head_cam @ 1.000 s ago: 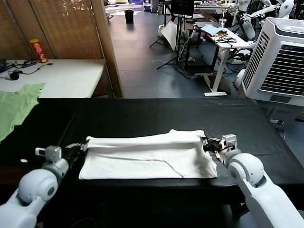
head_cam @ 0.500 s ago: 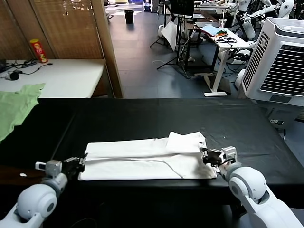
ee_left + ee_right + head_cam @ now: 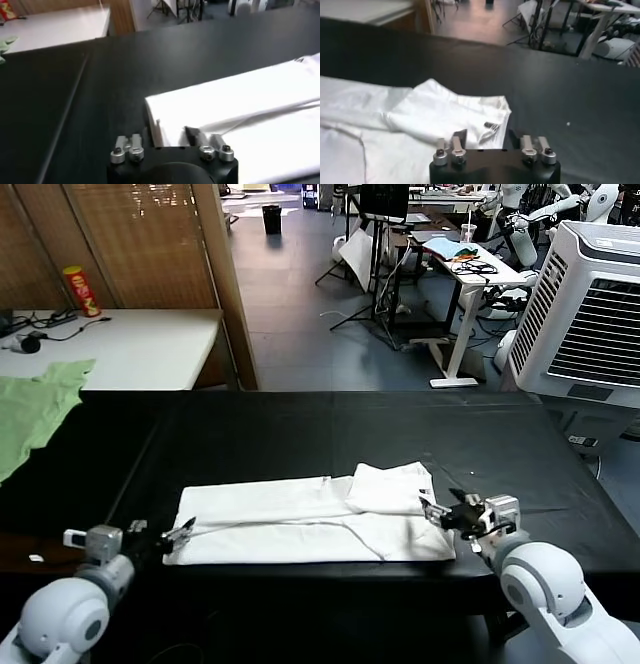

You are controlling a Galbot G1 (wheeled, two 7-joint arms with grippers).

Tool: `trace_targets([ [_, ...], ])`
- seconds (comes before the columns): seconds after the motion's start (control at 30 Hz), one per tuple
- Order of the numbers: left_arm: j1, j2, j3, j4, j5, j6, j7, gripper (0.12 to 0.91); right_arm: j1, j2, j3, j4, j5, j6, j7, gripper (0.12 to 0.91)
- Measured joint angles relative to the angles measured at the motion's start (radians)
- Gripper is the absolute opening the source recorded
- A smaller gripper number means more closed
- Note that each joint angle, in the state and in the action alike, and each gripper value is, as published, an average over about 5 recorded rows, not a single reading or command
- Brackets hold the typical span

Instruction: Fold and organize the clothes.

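The white T-shirt (image 3: 300, 519) lies flat on the black table (image 3: 300, 424), folded into a long band near the front edge, with a sleeve flap turned over at its right end. No lettering shows. My left gripper (image 3: 178, 533) is open at the shirt's left end, low over the table. In the left wrist view the gripper (image 3: 170, 132) straddles the shirt's (image 3: 240, 110) corner. My right gripper (image 3: 432, 511) is open at the right end. In the right wrist view the gripper (image 3: 486, 134) has its jaws apart around the shirt's (image 3: 420, 115) edge.
A pale green garment (image 3: 35, 409) hangs over the table's far left. Behind it stands a white table (image 3: 130, 344) with a red can (image 3: 80, 289). A large white air cooler (image 3: 590, 304) stands at the right. A wooden partition (image 3: 225, 284) rises behind.
Both grippers drew the shirt's held far edge toward the front and laid it down. They have let go and pulled back slightly, so the shirt now lies flat.
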Motion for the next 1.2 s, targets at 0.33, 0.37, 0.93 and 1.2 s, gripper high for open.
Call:
trace_targets([
  [0.33, -0.196, -0.101, 0.062, 0.152, -0.048, -0.007, 0.000, 0.798, 0.155, 0.114, -0.064, -0.228, -0.056, 0.068, -0.021, 0.798],
  [0.37, -0.206, -0.110, 0.067, 0.165, -0.047, -0.007, 0.001, 0.798, 0.166, 0.124, -0.069, -0.245, -0.062, 0.072, -0.022, 0.796],
  [0.93, -0.249, -0.164, 0.078, 0.269, -0.053, -0.017, 0.015, 0.428, 0.216, 0.224, -0.102, -0.345, -0.142, 0.098, -0.025, 0.221],
  [1.2, -0.280, -0.181, 0.104, 0.302, 0.042, -0.050, 0.036, 0.127, 0.178, 0.246, -0.080, -0.327, -0.206, 0.138, 0.017, 0.124],
])
